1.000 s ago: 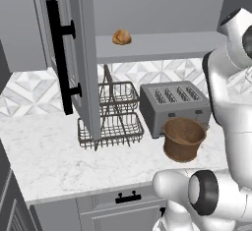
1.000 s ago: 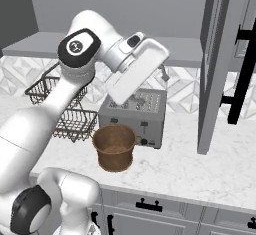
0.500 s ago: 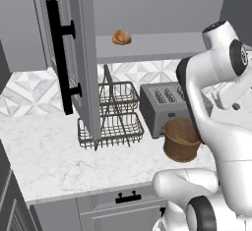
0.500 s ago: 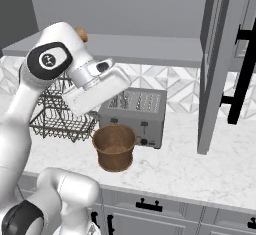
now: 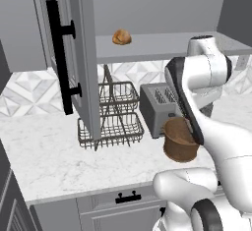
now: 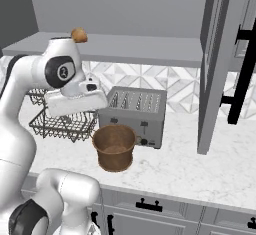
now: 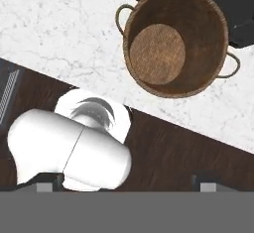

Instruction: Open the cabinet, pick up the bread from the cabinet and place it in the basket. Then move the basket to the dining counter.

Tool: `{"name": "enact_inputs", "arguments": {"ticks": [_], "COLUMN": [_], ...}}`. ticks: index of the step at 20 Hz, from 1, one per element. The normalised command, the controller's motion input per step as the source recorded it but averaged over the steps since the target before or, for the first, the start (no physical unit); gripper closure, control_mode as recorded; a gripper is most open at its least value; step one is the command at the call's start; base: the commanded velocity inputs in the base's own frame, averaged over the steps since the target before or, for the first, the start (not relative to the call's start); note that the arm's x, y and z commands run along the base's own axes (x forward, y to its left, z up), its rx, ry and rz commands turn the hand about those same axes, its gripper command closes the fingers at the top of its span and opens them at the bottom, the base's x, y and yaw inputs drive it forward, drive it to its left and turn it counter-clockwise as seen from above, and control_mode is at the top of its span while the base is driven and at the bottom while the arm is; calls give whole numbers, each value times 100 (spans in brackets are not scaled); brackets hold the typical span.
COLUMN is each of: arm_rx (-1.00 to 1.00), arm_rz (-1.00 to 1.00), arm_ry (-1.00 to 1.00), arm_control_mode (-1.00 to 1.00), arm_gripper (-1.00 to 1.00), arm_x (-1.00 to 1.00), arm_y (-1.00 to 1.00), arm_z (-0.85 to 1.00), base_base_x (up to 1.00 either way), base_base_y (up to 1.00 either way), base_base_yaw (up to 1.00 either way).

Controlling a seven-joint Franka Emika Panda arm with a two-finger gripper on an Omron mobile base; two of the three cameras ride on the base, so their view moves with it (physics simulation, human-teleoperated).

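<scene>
Bread (image 5: 121,37) on the open cabinet (image 5: 74,63) shelf, above wire rack (image 5: 114,114) and toaster (image 6: 134,114). Basket (image 7: 174,41) empty on worktop (image 7: 54,26). Tool spacing: cannot tell. Best raised level with shelf, approaching roll straight on.

White marble-look worktop (image 5: 54,156) with grey veining runs beneath a grey-and-white geometric tiled backsplash (image 6: 175,81); grey drawer fronts with short black pulls (image 6: 149,206) sit below, over dark wood-plank floor (image 7: 188,152)

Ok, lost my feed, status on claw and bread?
Claw state unreadable, looking down into the empty basket. Bread on open cabinet shelf, untouched. Wire rack and toaster beside basket.
</scene>
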Motion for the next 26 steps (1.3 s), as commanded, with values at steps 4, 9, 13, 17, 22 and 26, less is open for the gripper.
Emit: {"name": "enact_inputs", "arguments": {"ticks": [4,9,13,17,22,26], "arm_rx": [56,36,8,-8,-15,-1], "arm_rz": [3,-4,-15,-9,-3,0], "arm_ry": [-22,-45,-43,-36,-3,0], "arm_control_mode": [-100,-100,-100,-100,-100,-100], "arm_gripper": [-100,-100,-100,-100,-100,-100], "arm_x": [39,52,39,27,26,17], "arm_y": [35,64,56,33,1,14], "arm_z": [-20,9,43,72,82,88], "base_base_x": [0,0,0,0,0,0], "base_base_y": [0,0,0,0,0,0], "base_base_yaw": [0,0,0,0,0,0]}}
